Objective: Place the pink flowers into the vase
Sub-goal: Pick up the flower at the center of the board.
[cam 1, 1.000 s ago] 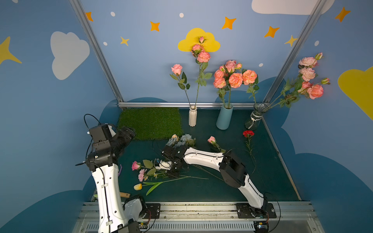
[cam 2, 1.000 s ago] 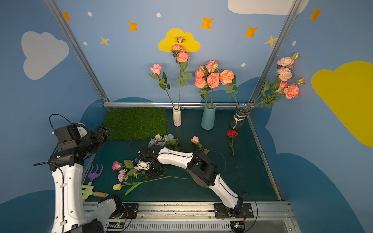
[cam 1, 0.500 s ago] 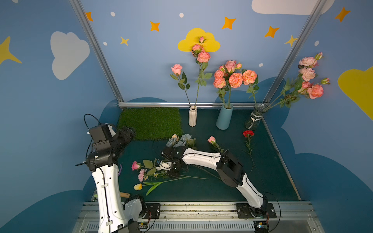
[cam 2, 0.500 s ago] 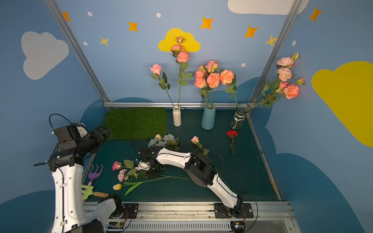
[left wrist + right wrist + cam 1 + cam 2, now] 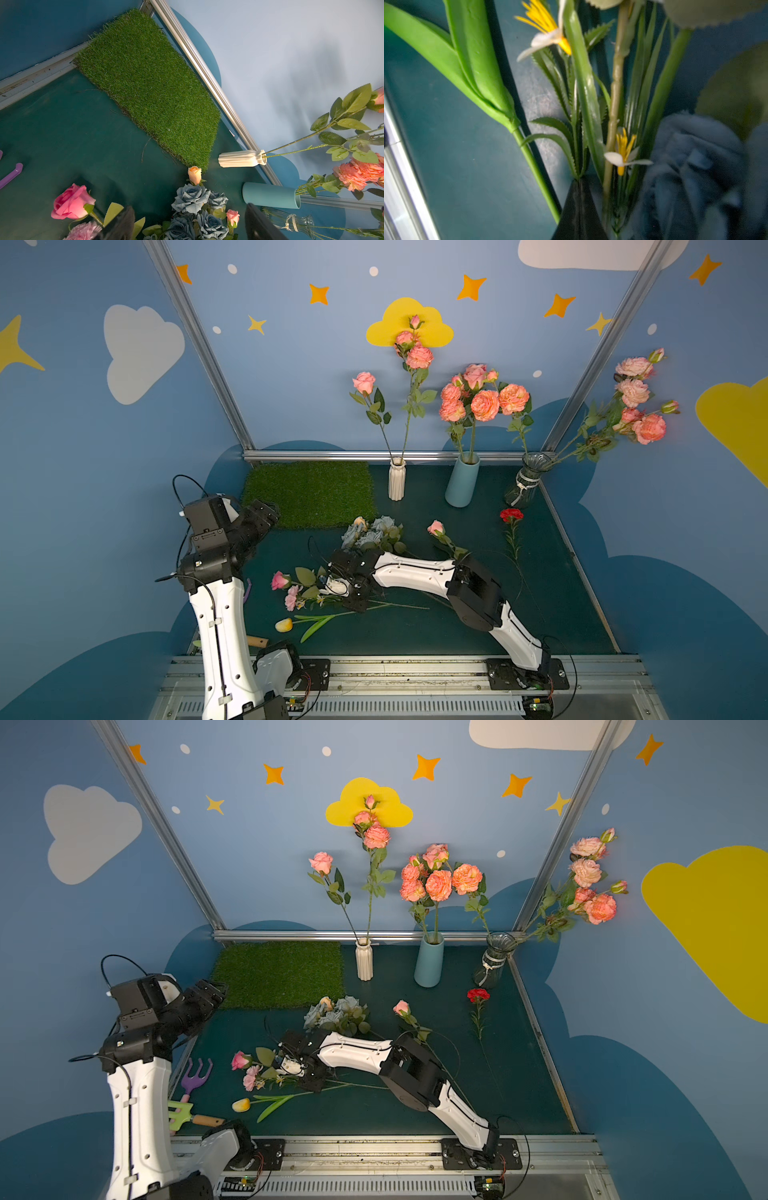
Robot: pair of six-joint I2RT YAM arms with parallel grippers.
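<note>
Pink flowers lie on the dark green floor: a pink rose [image 5: 280, 580] [image 5: 71, 202] and a ruffled pink bloom [image 5: 293, 598], their stems running under my right gripper [image 5: 357, 602] [image 5: 313, 1082]. In the right wrist view the right gripper [image 5: 579, 184] is shut to a wedge, and a thin serrated-leaf stem [image 5: 574, 133] ends in its tip. A separate pink bud [image 5: 435, 527] lies further back. A white vase [image 5: 396, 481], a blue vase [image 5: 462, 483] and a glass vase [image 5: 525, 485] each hold pink flowers. My left gripper [image 5: 266, 514] [image 5: 187, 209] hangs open and empty, raised at the left.
Grey-blue roses [image 5: 374, 531] lie just behind the right wrist. A red carnation [image 5: 511, 514] lies at the right, a yellow tulip [image 5: 284, 625] near the front. A grass mat [image 5: 309, 493] covers the back left. Toy garden tools [image 5: 195, 1079] lie beside the left arm.
The right gripper's jaws have closed the last bit over the stems. The right elbow has shifted slightly left. The left arm has not moved.
</note>
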